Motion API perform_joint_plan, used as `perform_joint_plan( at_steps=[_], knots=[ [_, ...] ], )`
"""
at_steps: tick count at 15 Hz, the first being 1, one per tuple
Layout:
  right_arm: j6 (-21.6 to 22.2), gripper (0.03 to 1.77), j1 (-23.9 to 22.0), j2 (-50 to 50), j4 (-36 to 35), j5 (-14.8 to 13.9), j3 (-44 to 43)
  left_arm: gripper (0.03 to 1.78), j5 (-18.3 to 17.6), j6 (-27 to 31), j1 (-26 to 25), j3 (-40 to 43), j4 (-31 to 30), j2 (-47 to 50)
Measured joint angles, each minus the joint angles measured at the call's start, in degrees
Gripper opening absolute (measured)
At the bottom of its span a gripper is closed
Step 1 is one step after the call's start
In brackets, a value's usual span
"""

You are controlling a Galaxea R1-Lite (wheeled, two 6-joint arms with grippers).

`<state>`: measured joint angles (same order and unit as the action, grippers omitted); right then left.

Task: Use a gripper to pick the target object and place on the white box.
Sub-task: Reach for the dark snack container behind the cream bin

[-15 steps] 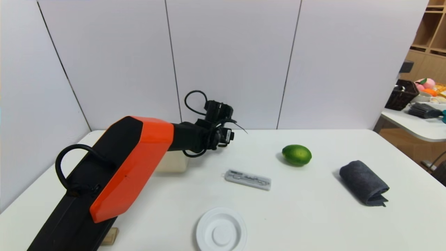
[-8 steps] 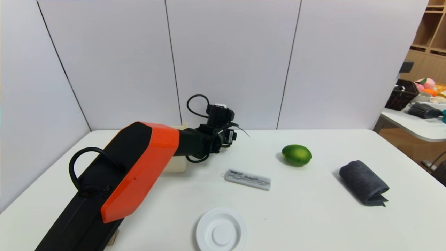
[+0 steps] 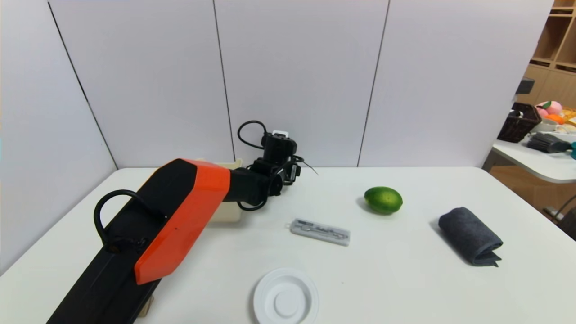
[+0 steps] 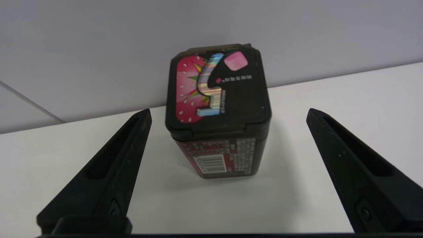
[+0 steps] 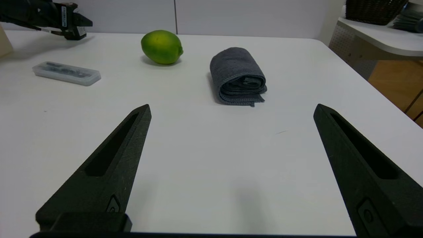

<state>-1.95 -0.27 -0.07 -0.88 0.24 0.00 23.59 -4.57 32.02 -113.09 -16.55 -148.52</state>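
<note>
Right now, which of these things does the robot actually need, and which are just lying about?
Needed:
left gripper, open around the box
small black box
cream bin

Lying about:
lime
grey case
rolled grey towel
white plate
right gripper, parked

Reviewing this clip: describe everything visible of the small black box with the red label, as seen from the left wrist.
The small near-black rectangular box stands upright on the white table, close to the grey back wall. It looks like glossy plastic with rounded corners and a hinged, shut lid bearing a red burst graphic, a shiny rainbow-foil shape and a pink square. Its front side carries a red label with white print and a barcode. The left tool is open, one black finger on either side of the box, neither touching it. Only the table touches it.
</note>
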Motion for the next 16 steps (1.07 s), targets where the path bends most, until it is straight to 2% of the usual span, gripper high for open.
perform_joint_plan(
  at_steps=[16],
  knots=[
    [0.0, 1.7, 0.0, 0.0, 0.0, 0.02, 0.0, 1.69, -0.16, 1.62, -0.35, -0.02, -8.46, -3.06]
  ],
)
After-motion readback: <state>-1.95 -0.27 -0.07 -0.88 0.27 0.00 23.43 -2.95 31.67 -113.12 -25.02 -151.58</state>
